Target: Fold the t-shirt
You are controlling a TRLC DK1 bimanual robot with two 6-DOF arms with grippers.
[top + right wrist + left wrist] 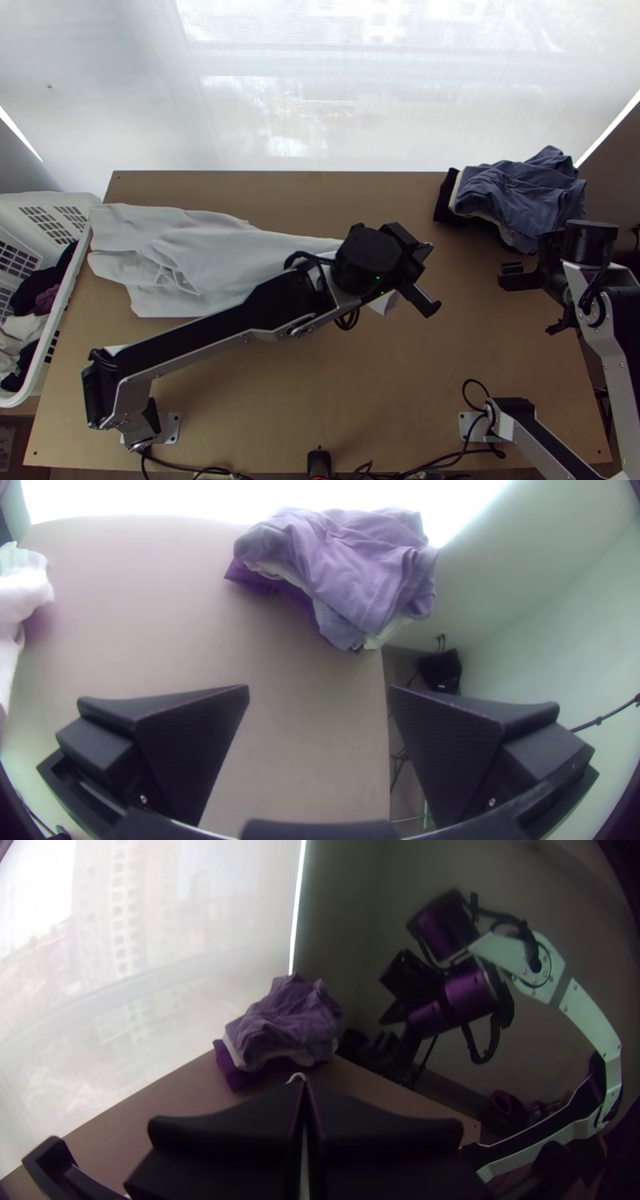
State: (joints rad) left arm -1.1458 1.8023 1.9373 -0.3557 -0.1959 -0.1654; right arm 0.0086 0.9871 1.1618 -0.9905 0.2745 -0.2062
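Note:
In the top view the white t-shirt (180, 256) lies loosely stretched and wrinkled across the table's left half, its right end running under my left gripper (418, 270). In the left wrist view the fingers of my left gripper (305, 1090) are together, with a bit of white cloth (297, 1077) at their tips. The arm hides part of the shirt. Off at the table's right side, my right gripper (538, 300) stands open, away from the shirt. From the right wrist, my right gripper (319, 690) has nothing between its fingers, and white cloth (23, 597) shows at the left edge.
A pile of clothes with a blue-grey garment (520, 196) on top sits at the table's back right corner. At the left edge stands a white basket (60, 320) holding dark and pale clothes. Cables run along the table's near edge.

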